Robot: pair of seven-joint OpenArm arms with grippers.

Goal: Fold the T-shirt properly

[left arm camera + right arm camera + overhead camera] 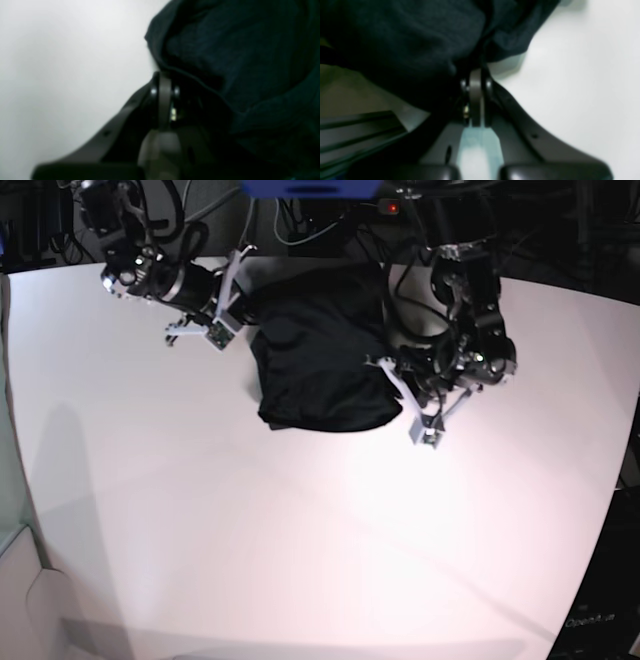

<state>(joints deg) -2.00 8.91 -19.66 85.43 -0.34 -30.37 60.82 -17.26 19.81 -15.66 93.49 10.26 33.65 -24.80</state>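
T-shirt (320, 370) bunched mid-table (250, 530), both claws pinching edges

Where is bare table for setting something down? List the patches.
The widest free patch is the near half of the white table, in front of the T-shirt. Bare strips also lie beyond each arm. It is crowded at the far middle, where the left gripper and right gripper flank the cloth.
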